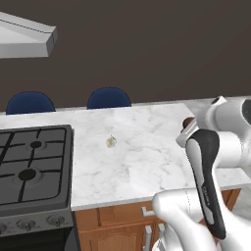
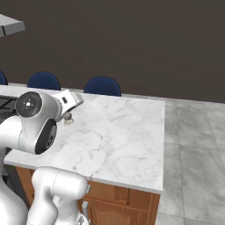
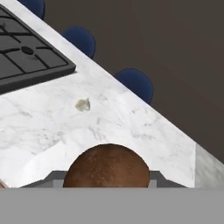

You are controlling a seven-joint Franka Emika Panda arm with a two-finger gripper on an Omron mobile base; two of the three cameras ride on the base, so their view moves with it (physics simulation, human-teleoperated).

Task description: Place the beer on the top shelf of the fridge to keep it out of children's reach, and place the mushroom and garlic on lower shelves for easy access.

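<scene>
Home kitchen. Marble-patterned tabletop (image 1: 142, 147) at frame centre over wooden cabinets (image 1: 117, 225); black gas hob (image 1: 32, 169) lower left; range hood (image 1: 24, 37) upper left; blue chair backs (image 1: 109, 98) behind; grey tiled floor (image 2: 193, 149) right.

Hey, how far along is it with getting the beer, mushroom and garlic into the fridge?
Nothing looks finished from these views. In hand: the end effector is shut on the mushroom, its brown cap filling the bottom of the hand view, lifted above the marble counter. Left: the garlic lies on the counter beside the stove, and the mushroom needs shelving.
</scene>
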